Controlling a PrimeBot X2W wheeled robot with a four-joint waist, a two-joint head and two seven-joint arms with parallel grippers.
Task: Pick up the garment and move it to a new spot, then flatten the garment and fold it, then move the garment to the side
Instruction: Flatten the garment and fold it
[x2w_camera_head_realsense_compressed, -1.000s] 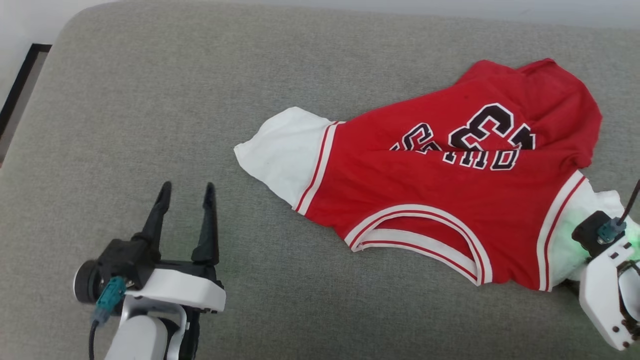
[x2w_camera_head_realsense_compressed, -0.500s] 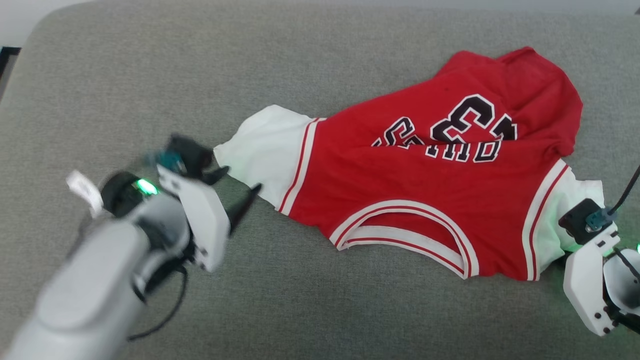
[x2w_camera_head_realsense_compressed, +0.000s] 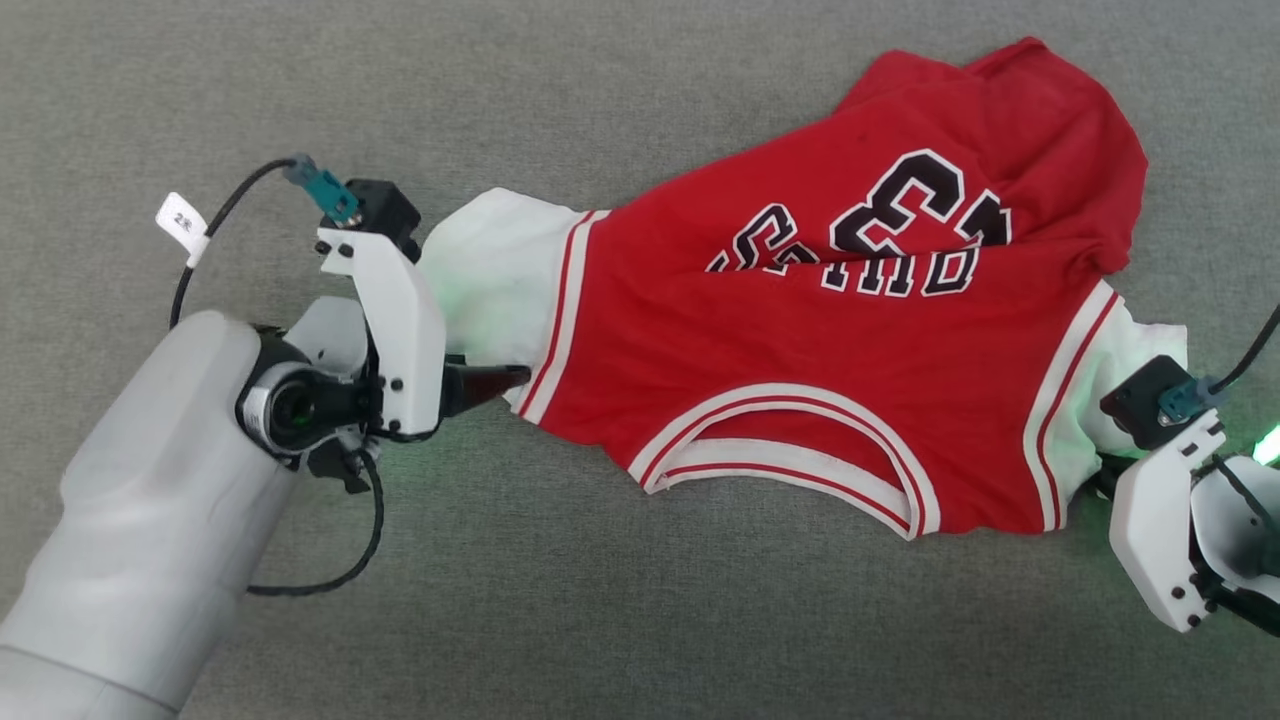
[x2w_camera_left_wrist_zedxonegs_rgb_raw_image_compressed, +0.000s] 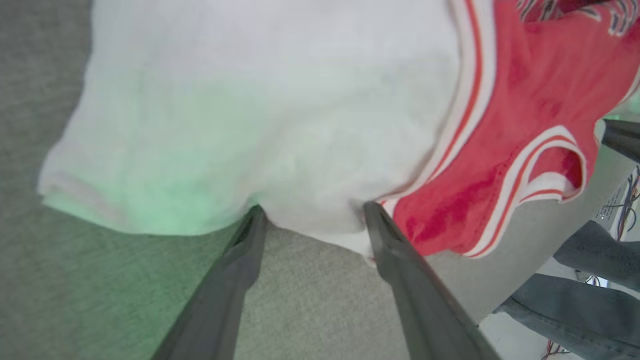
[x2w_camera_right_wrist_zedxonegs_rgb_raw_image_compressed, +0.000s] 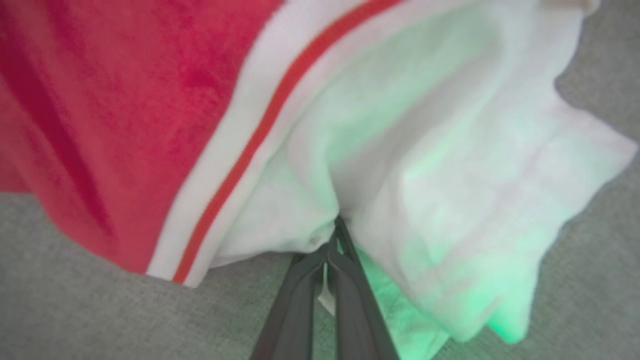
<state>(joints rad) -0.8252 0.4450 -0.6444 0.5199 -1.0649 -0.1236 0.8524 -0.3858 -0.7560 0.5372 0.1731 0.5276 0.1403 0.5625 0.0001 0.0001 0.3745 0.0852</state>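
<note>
Grey fabric cushion (x2w_camera_head_realsense_compressed: 640, 620): carries everything we list. Garment (x2w_camera_head_realsense_compressed: 800, 340): red jersey with white sleeves, striped trim and dark lettering, lying rumpled across the cushion's middle and right part. Left end effector (x2w_camera_left_wrist_zedxonegs_rgb_raw_image_compressed: 310, 215): fingers spread, tips touching the lower hem of the white sleeve (x2w_camera_head_realsense_compressed: 490, 280) at the garment's left end; we see nothing pinched between them. Right end effector (x2w_camera_right_wrist_zedxonegs_rgb_raw_image_compressed: 336, 225): fingers closed on a bunch of the other white sleeve (x2w_camera_right_wrist_zedxonegs_rgb_raw_image_compressed: 450, 175) at the garment's right end. We note green light tinting both sleeves.
</note>
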